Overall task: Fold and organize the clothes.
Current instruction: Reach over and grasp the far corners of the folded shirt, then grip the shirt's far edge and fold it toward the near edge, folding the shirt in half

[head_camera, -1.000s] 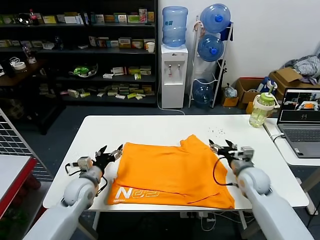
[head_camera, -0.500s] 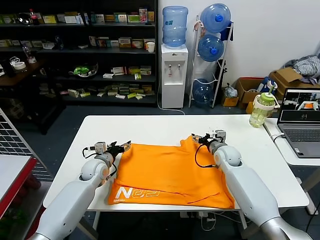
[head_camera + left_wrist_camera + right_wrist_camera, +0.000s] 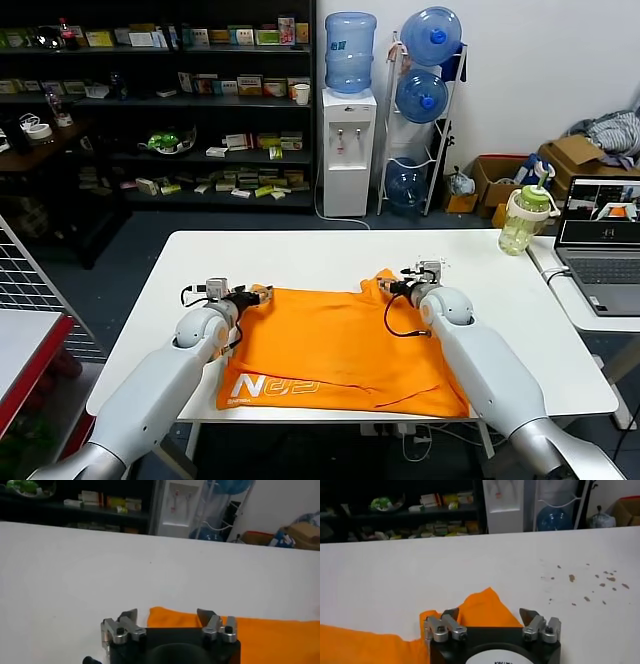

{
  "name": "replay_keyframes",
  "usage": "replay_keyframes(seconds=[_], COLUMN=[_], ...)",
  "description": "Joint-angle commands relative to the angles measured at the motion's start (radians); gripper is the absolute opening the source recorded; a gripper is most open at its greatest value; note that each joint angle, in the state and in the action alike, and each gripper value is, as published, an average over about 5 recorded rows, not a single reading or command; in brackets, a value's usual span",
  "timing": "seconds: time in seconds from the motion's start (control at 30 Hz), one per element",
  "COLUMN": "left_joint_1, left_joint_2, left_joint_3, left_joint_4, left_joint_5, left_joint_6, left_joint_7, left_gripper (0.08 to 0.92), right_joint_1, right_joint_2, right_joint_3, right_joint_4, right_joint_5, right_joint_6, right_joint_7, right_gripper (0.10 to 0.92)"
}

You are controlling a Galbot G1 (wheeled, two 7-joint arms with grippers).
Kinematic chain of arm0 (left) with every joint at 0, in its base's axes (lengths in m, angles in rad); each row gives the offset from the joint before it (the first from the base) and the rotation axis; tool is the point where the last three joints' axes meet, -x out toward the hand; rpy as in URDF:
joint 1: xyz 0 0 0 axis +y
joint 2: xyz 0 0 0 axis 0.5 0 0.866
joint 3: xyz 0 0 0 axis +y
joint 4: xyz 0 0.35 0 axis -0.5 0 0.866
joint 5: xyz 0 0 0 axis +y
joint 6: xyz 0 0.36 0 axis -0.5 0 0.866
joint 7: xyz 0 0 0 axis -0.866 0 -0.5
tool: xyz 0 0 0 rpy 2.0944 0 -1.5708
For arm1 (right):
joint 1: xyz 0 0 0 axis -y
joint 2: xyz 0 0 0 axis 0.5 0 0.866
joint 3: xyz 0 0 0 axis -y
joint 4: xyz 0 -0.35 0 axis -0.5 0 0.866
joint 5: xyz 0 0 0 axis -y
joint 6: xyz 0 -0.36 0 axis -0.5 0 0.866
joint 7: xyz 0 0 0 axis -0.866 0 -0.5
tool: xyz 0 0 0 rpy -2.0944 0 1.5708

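The orange T-shirt (image 3: 335, 350) lies spread flat on the tabletop (image 3: 300, 255), so I set my left hand (image 3: 250, 294) and right hand (image 3: 392, 284), fingers apart, at the shirt's two far corners, placed to pinch that edge for a fold.

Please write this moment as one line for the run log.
T-shirt: flat on table | left gripper: open, over far left corner | right gripper: open, over far right corner
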Motion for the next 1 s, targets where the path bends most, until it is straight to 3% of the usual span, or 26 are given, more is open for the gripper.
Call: replay_keyframes(seconds=[0.03,0.63,0.8,1.0], left_joint_1=[-0.026,-0.004,0.035,0.139], left_joint_2=[-0.01,-0.003,0.021,0.092], left_joint_3=[0.024,0.024,0.001,-0.042], left_joint_4=[0.03,-0.014,-0.111,-0.329], left_joint_5=[0.007,0.008,0.026,-0.006], left_joint_6=[0.021,0.011,-0.013,-0.011], left_joint_7=[0.001,-0.024,-0.045,-0.104], left_gripper=[0.758,0.239,0.111,0.092], right_joint_1=[0.018,-0.009,-0.038,-0.146], right_joint_2=[0.008,-0.017,-0.048,-0.159], right_joint_3=[-0.013,-0.005,0.01,0.049], right_joint_4=[-0.026,0.052,0.146,0.38], right_joint_5=[0.008,0.053,0.072,0.15], right_joint_6=[-0.037,0.043,0.089,0.053], right_joint_7=[-0.005,-0.034,-0.026,0.039], right_gripper=[0.673,0.162,0.125,0.125])
